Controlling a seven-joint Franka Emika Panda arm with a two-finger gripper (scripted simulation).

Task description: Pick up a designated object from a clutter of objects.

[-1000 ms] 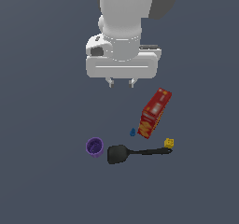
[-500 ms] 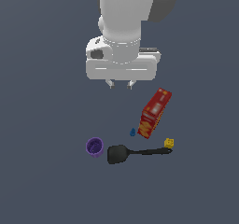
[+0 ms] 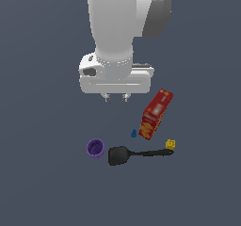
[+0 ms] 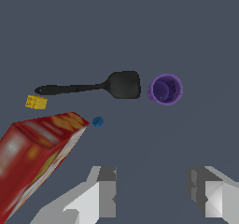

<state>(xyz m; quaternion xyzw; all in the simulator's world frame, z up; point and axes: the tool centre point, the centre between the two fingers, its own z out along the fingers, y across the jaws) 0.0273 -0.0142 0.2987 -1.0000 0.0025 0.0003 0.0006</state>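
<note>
The purple cup (image 3: 95,148) stands upright on the dark floor, mouth up, at the exterior view's left end of the clutter; the wrist view looks down into the cup (image 4: 165,89). My gripper (image 3: 116,98) hangs open well above and behind the objects, with nothing between its fingers (image 4: 106,190). The black spatula (image 3: 123,155) lies just beside the cup, blade toward it, as the wrist view also shows the spatula (image 4: 116,85). The red-orange box (image 3: 156,114), the tiny blue piece (image 3: 133,133) and the small yellow cube (image 3: 170,144) lie toward the exterior view's right.
In the wrist view the red-orange box (image 4: 35,153) looms close beside one finger, with the blue piece (image 4: 97,122) and yellow cube (image 4: 36,102) beyond it. The floor is a plain dark grey surface.
</note>
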